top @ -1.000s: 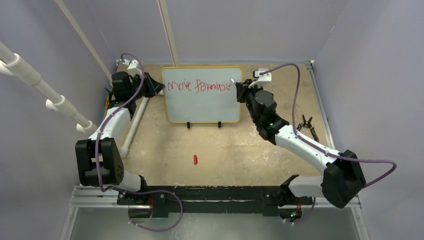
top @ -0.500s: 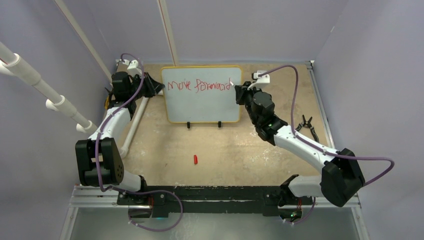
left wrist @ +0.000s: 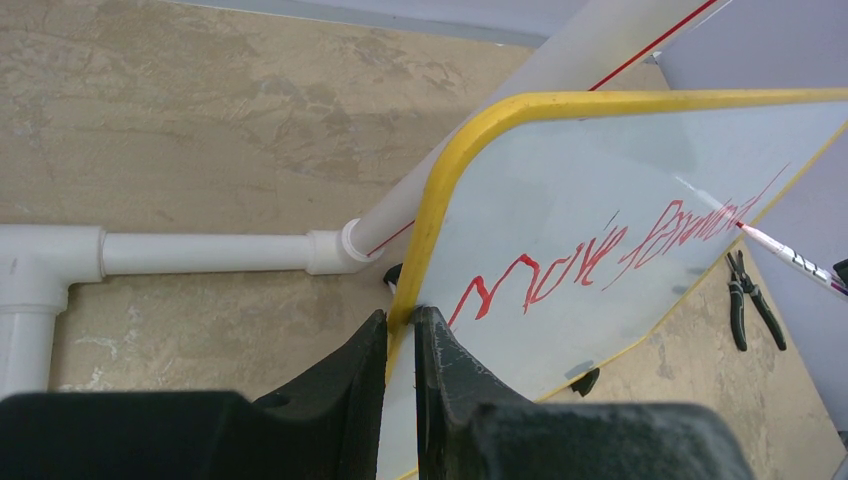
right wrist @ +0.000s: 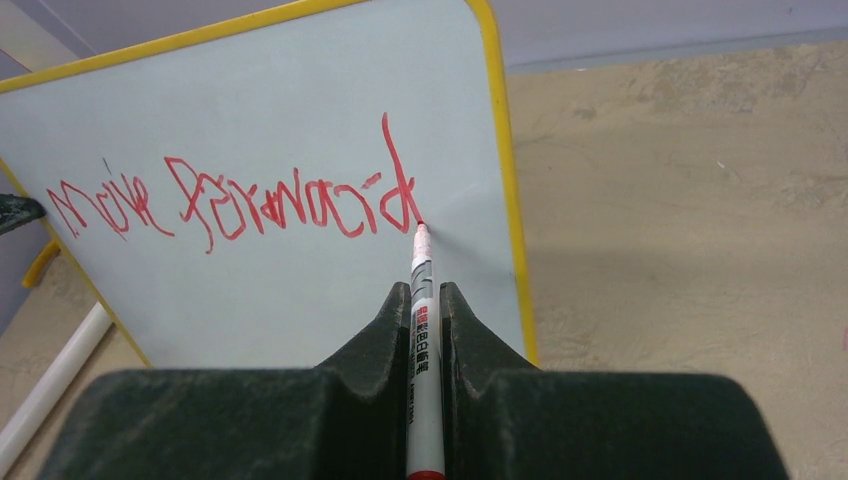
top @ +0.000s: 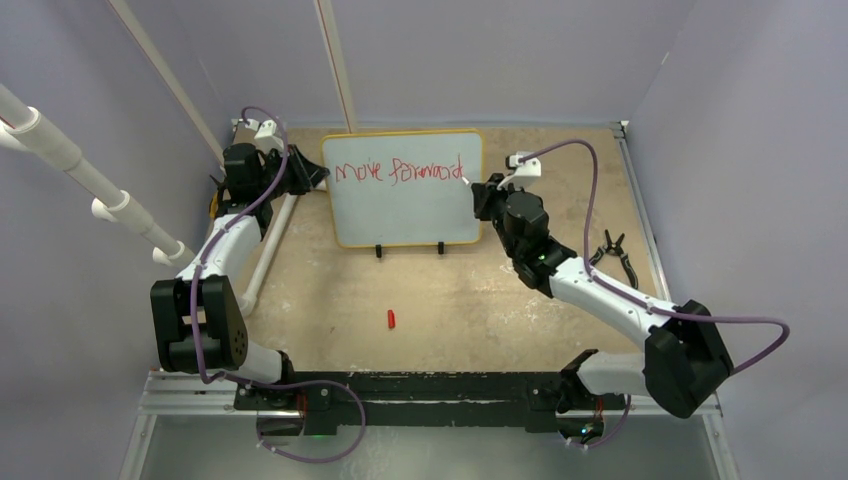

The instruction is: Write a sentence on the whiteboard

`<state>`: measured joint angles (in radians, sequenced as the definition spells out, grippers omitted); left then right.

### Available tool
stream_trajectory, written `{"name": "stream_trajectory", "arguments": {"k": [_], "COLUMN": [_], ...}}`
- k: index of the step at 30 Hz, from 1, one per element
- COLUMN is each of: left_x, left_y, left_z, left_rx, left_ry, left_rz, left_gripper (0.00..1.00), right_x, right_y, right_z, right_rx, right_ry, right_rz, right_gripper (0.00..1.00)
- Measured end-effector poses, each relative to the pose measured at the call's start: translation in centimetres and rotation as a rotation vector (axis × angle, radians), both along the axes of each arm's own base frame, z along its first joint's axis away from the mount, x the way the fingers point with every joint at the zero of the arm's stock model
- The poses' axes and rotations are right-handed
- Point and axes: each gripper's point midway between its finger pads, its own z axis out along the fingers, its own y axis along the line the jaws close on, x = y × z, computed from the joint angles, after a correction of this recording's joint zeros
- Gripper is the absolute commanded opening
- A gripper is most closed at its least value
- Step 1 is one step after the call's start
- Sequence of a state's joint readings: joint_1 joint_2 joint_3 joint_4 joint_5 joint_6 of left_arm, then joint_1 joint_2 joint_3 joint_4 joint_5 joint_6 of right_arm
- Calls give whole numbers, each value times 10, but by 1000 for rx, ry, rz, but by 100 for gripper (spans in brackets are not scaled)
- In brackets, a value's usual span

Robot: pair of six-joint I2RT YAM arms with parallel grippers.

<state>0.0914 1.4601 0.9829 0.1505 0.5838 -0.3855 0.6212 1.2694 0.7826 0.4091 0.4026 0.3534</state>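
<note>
Right wrist view: right gripper (right wrist: 425, 292) clamped on the marker (right wrist: 420, 340), tip at the foot of the last "d" of the sentence (right wrist: 250, 205), one line written, on the whiteboard (right wrist: 300, 310) standing at the table's (top: 450, 290) far side. Left gripper (left wrist: 400, 322) pinches the whiteboard's yellow left edge. Advice: lift the tip clear, restart lower left, press lightly.

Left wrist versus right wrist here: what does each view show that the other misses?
Left wrist only: both left gripper fingers shut on the whiteboard at its yellow edge, pliers on the table. Right wrist only: both right gripper fingers shut on the marker. Both: the board face, the red lettering, the marker with its tip at the final d.
</note>
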Motion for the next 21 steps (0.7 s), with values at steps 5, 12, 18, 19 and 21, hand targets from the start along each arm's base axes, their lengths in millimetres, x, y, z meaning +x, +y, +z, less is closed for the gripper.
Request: {"name": "stream_trajectory", "arguments": {"k": [5,12,18,19,21], "left_x": [0,-1,-3,-3,-5], "left_y": [0,-2,-11,-13,-17], "left_z": [-2,-2,2,1,-2], "left_rx": [0,3,16,17,21], "left_ry": [-1,-4,-14,-10,2], "left_rz": [0,2,-2,-4,-6], "left_gripper": [15,14,14,14,15], "right_x": [-1,-6,-22,-26,-32], "right_y": [-2,-14,-21,-20,-20], "right_z": [-3,1,35,42,53], "right_rx": [5,2,37,45,55], "right_ry": [14,19,-64,-82,-112], "right_rz": [-11,-54,-20,-3,23], "right_gripper": [0,0,0,0,0]}}
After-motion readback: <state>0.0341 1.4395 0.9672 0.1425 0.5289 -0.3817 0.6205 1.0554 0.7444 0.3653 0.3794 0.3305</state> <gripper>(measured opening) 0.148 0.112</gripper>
